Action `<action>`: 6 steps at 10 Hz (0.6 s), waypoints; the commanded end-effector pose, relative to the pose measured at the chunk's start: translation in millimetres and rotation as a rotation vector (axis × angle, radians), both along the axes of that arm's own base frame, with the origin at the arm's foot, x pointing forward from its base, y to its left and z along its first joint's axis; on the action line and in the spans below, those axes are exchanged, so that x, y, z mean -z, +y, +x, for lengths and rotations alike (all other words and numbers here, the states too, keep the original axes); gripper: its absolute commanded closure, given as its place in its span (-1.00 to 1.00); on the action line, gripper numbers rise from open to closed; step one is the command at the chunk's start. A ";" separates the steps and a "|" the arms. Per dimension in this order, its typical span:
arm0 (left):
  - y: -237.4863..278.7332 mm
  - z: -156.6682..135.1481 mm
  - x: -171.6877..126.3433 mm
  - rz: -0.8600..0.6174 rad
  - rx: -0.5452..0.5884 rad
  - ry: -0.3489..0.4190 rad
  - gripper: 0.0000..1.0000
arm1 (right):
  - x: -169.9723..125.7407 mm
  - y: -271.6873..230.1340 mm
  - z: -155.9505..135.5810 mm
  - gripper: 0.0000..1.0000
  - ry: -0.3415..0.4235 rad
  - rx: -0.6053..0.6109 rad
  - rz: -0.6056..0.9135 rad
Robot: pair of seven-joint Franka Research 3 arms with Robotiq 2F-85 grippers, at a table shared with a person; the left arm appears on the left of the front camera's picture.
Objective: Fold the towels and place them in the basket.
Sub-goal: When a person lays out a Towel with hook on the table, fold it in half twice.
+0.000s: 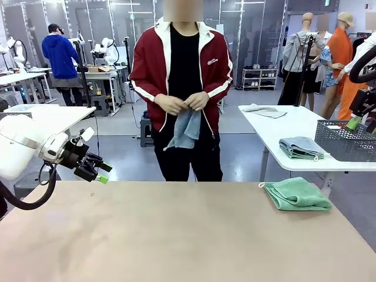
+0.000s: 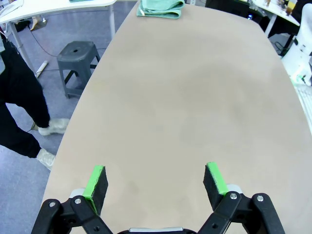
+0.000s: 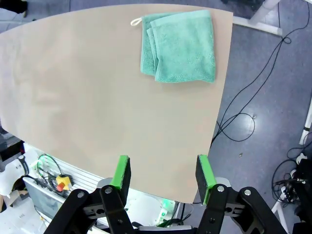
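At one corner the mint towel (image 3: 180, 46) has a white loop (image 3: 136, 21).

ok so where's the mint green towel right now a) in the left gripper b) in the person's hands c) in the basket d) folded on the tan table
d, the mint green towel lies folded on the tan table, near its far right corner.

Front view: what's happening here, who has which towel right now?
The person's hands hold a grey-blue towel at waist height, across the table. A folded mint green towel lies at the table's far right corner. The left gripper and right gripper are both open and empty, touching nothing. The basket sits on a white side table to the right.
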State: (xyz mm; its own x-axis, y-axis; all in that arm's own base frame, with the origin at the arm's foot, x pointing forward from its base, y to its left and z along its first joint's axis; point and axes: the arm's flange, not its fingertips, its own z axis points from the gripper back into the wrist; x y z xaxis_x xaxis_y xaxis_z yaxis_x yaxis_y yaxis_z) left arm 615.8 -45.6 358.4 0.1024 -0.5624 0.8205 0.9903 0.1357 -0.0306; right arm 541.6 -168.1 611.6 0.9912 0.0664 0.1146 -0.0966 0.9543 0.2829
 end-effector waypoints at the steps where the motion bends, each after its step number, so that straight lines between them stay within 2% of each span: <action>1: -0.4 -0.7 -1.7 -0.004 0.001 0.000 -1.00 | 0.2 1.7 -1.6 -0.35 0.002 0.000 0.001; 6: -0.4 -0.7 -1.7 -0.004 0.001 0.000 -1.00 | 0.2 1.7 -1.6 -0.35 0.002 0.000 0.001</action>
